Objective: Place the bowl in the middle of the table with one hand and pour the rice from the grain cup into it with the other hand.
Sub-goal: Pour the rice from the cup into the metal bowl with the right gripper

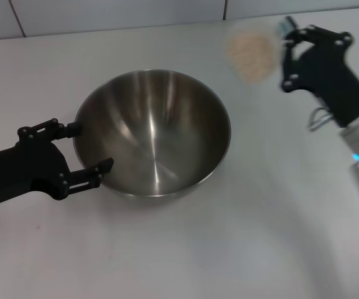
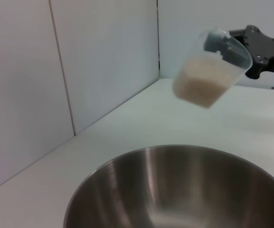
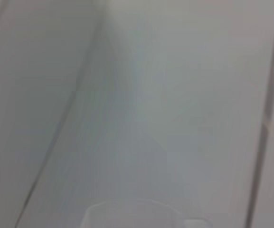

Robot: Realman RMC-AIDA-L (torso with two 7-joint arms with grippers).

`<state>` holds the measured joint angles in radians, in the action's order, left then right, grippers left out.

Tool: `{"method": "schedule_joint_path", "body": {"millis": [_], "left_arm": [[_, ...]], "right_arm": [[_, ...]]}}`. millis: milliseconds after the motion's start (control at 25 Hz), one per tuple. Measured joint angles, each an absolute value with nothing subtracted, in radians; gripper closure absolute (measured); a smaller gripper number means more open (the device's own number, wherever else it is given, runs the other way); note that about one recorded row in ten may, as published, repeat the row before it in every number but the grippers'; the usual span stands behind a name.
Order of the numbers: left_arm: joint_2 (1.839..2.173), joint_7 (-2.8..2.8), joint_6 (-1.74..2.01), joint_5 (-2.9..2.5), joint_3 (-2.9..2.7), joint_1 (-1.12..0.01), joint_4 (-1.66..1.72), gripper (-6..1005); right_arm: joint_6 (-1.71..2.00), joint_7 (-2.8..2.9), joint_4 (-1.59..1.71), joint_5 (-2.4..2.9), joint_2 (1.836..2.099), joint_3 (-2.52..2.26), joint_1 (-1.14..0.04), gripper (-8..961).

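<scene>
The steel bowl [image 1: 153, 128] stands near the middle of the white table [image 1: 260, 243] and is empty inside. My left gripper [image 1: 95, 147] is at the bowl's left side, open, one finger by the rim and the other reaching over it. The bowl [image 2: 184, 190] fills the lower part of the left wrist view. My right gripper [image 1: 288, 57] is raised at the back right, shut on the transparent grain cup [image 1: 252, 55]. The cup is tilted, with the rice [image 1: 251, 59] still inside. In the left wrist view the grain cup [image 2: 212, 71] hangs above and beyond the bowl, held by the right gripper [image 2: 258, 47].
A tiled wall [image 1: 104, 15] runs along the table's far edge. Bare tabletop lies in front of and to the right of the bowl. The right wrist view shows only blurred pale surfaces.
</scene>
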<state>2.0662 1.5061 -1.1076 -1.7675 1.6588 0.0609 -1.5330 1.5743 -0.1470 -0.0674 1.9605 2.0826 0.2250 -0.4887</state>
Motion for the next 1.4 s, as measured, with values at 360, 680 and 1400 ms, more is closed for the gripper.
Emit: {"method": "schedule_joint_path", "body": {"millis": [360,680,1400], "left_arm": [[2.066,1.493,-1.11,-1.77,1.658,0.038,-1.512,196],[2.066,1.491,-1.115,-1.768,1.658,0.034,-1.508,197],[2.066,1.491,-1.134,-1.767,1.658,0.011,-1.496,198]], "right_arm": [[1.467,-1.102,-0.295,2.03,2.088,0.221,-0.508,945],[1.445,-1.495,-0.316,2.071,2.091,0.207,-0.508,944],[1.369,-2.276,-0.321,2.159,2.091,0.202,-0.531,943]]}}
